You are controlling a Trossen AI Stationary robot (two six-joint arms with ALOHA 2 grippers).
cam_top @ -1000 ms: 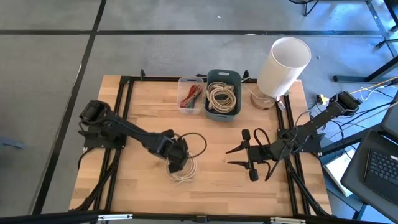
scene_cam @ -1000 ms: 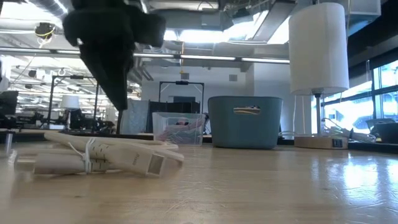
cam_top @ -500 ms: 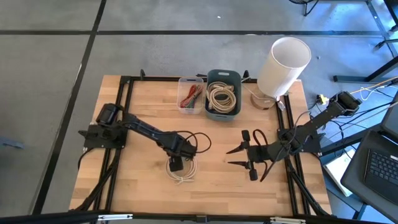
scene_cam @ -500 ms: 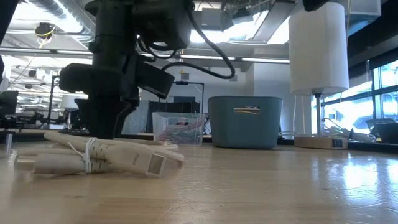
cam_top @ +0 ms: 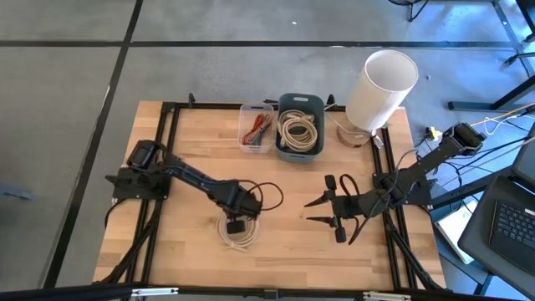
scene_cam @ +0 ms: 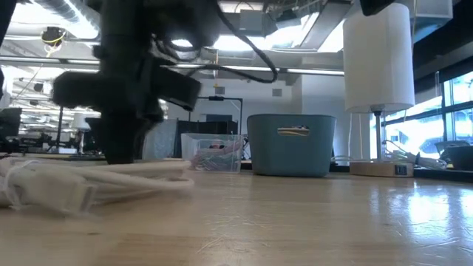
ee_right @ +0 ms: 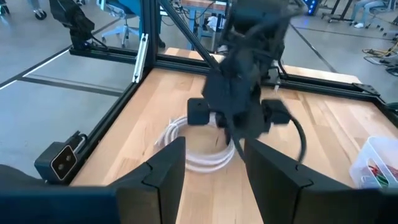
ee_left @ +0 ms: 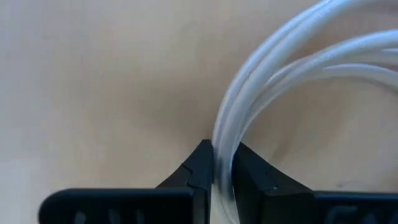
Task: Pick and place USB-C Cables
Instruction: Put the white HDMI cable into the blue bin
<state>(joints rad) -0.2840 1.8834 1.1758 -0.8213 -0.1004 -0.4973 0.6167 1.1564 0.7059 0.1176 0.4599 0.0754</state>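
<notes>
On the wooden worktop (cam_top: pixel 192 167), seen from above, the left arm reaches in from nine o'clock toward the middle, and its left claw (cam_top: pixel 235 224) sits low at about seven o'clock of the worktop's centre. That claw is clenched on a cream-white cable coil (cam_top: pixel 237 235): in the left wrist view the two dark fingers (ee_left: pixel 198 169) pinch the white strands (ee_left: pixel 249 112) between them, and the rest of the loop curves away over the wood. At table height the coil (scene_cam: pixel 81 181) lies flat on the worktop with the arm standing right over it.

Toward twelve o'clock, at the back edge, a clear box (cam_top: pixel 256 128) holds short red and green cable bundles (cam_top: pixel 260 125). Just beside it, at its three o'clock, a teal bin (cam_top: pixel 301 106) holds more cream-white coils (cam_top: pixel 299 130). Farther toward one o'clock stands a white lamp (cam_top: pixel 381 79) on a wooden base.

At about three o'clock of the centre, the right claw (cam_top: pixel 317 211) waits above the worktop, released, its fingers (ee_right: pixel 166 163) spread apart with nothing between them, pointing toward the left arm and the coil.
</notes>
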